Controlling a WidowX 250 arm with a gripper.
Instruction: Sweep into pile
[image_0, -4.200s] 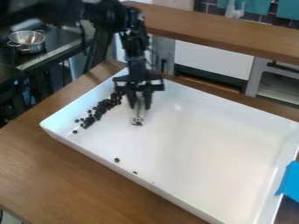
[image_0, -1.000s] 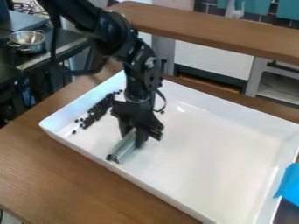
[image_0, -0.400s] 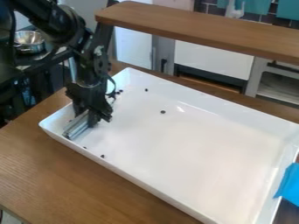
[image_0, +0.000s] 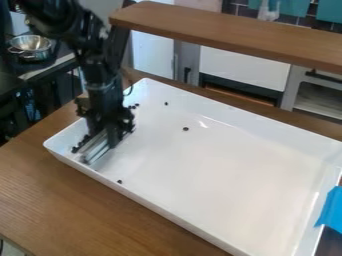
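The end effector (image_0: 105, 138) clamps a seemingly metal bar (image_0: 95, 150) beside black bits (image_0: 75, 149) in the tray (image_0: 227, 170).

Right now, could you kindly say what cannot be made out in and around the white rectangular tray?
In the camera view:
- Number of small black pieces at the left: partly hidden by the silvery bar-shaped tool.
- Tool's upper end: hidden by the black gripper.
- What the pieces are: too small.
- Tray's near corner: cut off by the bottom edge.
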